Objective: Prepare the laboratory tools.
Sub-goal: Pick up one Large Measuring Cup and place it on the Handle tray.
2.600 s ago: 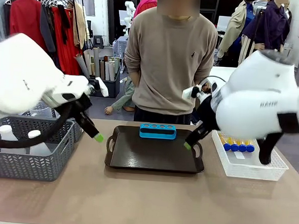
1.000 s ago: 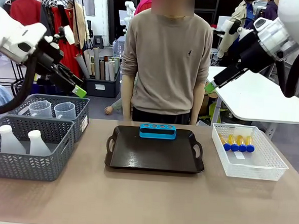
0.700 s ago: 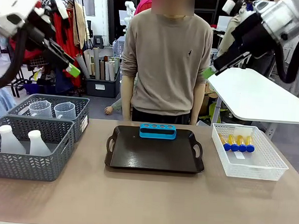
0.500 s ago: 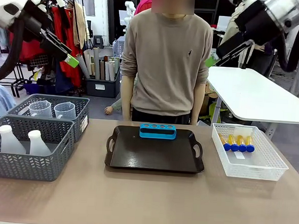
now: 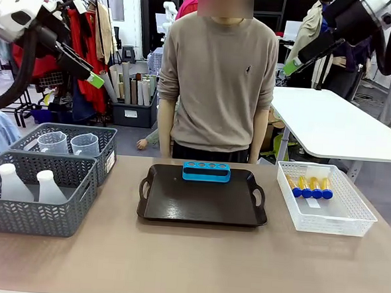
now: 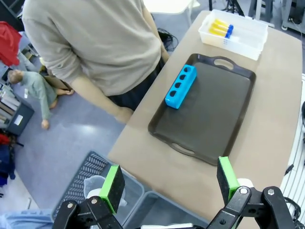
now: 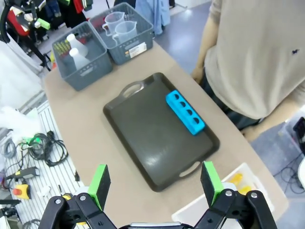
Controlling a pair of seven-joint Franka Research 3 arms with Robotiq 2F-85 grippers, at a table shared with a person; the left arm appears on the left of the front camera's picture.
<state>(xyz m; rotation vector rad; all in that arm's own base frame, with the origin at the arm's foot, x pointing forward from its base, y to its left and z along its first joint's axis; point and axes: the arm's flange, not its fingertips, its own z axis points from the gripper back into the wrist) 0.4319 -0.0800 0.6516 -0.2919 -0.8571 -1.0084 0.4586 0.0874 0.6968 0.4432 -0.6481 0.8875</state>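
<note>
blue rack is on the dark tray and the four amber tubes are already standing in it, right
Not quite. The blue rack is on the dark tray, but its holes are empty: the four amber tubes lie in the white basket beside the tray, as the front view shows.

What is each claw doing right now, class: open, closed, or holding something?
Left claw: open, holding nothing.
Right claw: open, holding nothing.

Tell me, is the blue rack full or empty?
Empty. The blue rack on the dark tray shows four open holes with nothing in them; the four blue-capped tubes lie in the white basket.
</note>
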